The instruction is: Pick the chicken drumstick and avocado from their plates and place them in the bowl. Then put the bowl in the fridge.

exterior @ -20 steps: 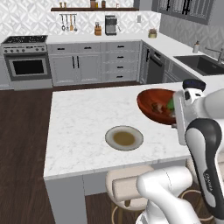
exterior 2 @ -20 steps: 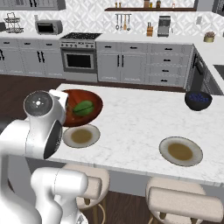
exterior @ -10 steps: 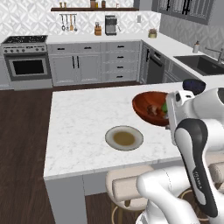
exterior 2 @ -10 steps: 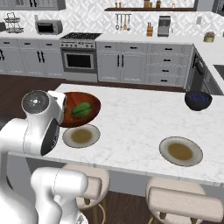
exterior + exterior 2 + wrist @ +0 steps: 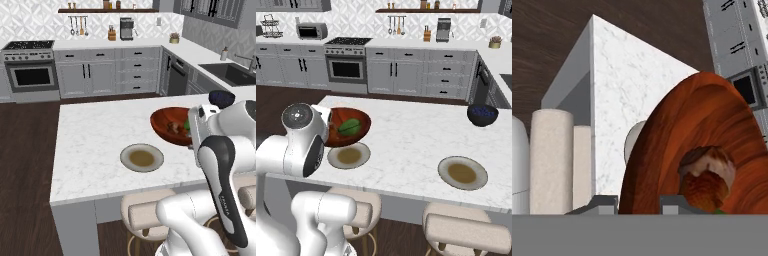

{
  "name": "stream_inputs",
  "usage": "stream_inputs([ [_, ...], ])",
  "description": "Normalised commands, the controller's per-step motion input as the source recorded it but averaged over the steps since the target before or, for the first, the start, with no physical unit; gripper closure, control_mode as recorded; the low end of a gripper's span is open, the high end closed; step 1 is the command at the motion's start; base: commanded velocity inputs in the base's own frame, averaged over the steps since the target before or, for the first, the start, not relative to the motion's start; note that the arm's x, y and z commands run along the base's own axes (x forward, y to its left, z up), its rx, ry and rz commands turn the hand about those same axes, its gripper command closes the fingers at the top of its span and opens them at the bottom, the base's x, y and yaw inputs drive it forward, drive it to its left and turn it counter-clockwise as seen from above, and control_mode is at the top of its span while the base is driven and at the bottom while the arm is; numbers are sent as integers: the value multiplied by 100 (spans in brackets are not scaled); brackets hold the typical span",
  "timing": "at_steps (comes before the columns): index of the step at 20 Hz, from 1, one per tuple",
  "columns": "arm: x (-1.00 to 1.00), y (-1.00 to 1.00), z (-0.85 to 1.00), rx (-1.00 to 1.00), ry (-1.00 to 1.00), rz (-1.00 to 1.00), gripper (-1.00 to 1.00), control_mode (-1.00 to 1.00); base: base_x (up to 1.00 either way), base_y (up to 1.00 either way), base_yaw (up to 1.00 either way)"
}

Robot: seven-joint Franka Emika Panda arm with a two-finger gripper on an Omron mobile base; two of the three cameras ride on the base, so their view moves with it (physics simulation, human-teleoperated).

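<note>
A: Bowl noted: wide, shallow, glossy reddish-brown wood with visible grain. In both base views it is seen raised above the white marbled desk, beside the arm's white wrist.

B: Contents recorded?

A: The chicken drumstick is seen inside the bowl in the hand view, rough reddish-brown, with a paler rounded end turned up. The avocado is seen in the bowl from the right base view as a smooth green oval.

B: State of the claw?

A: The claw is seen at the bottom of the hand view, one small grey tip to each side of the bowl's rim; the rim is pinched between them. The bowl is seen with its inside showing and tilted there because it is tipped in the grip, and the camera is rolled too.

B: Plates?

A: Two round flat grey-beige plates with darker olive-brown centres are lying on the desk. The near plate sits just below and beside the held bowl in the right base view. The far plate lies well apart toward the other end, near the desk's front edge.

B: Anything else on the desk?

A: A smaller dark blue bowl is noted near the far corner. Pale cylindrical stool cushions are seen tucked under the front edge.
</note>
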Motion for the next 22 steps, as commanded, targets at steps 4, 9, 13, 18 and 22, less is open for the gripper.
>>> stream_inputs([
  [4,-1,3,0,0,0,0,100,100,-16,22,2],
  [9,0,0,0,0,0,0,100,100,-39,95,4],
  [13,0,0,0,0,0,0,100,100,-25,100,2],
  [18,0,0,0,0,0,0,100,100,-5,100,0],
  [22,0,0,0,0,0,0,100,100,0,100,0],
])
